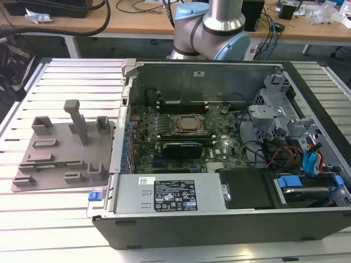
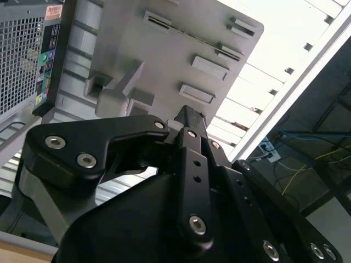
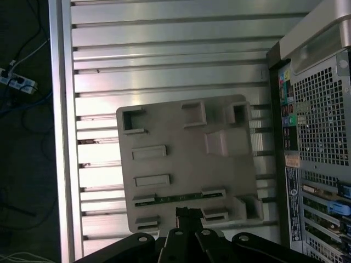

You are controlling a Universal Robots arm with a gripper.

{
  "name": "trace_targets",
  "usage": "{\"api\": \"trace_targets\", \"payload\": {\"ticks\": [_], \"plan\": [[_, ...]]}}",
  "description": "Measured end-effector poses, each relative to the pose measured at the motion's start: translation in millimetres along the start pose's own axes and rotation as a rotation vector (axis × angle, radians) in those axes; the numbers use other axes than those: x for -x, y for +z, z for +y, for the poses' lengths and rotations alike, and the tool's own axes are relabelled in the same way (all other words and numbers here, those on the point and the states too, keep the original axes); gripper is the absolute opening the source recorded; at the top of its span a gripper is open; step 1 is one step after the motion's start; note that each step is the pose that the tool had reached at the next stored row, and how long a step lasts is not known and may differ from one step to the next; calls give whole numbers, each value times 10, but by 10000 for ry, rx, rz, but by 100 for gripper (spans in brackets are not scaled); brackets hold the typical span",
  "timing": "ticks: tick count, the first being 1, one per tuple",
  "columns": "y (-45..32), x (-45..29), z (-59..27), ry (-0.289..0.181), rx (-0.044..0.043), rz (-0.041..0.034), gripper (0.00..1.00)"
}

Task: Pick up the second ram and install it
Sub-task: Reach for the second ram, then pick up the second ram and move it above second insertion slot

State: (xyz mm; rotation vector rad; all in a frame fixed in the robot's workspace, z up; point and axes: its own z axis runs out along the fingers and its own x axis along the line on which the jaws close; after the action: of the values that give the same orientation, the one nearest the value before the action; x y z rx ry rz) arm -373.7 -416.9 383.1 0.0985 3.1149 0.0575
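Ram (image 3: 178, 198): thin green stick, standing on its long edge in a long slot of the plate, near the plate edge closest to the jaws. Not held.

Gripper (image 3: 189, 212): black; jaws drawn narrow, tips close together with nothing between them. In the first wrist view it hangs over the plate edge near the ram and apart from it; it does not touch the plate. In the second wrist view the gripper (image 2: 184, 118) is seen from behind, its linkages folded in towards the tips.

Plate (image 3: 186, 148): grey plastic, with raised blocks and slots, lying flat on the bench. In the exterior view it sits just beside the case, on that view's left.

Case (image 1: 219, 224): open-sided computer, lying on the bench, with the green motherboard (image 1: 164, 131) and the processor socket (image 1: 189, 125) showing.

Bench (image 1: 71, 82): slatted aluminium.

Arm (image 1: 211, 22): grey and blue joints, standing behind the case.
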Motion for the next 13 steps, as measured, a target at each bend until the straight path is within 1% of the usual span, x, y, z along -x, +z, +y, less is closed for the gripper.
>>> {"api": "trace_targets", "payload": {"ticks": [11, 13], "plan": [[1, 1, -5, -3, 1, -1, 10], [0, 0, -5, -497, 11, 19, 10]]}}
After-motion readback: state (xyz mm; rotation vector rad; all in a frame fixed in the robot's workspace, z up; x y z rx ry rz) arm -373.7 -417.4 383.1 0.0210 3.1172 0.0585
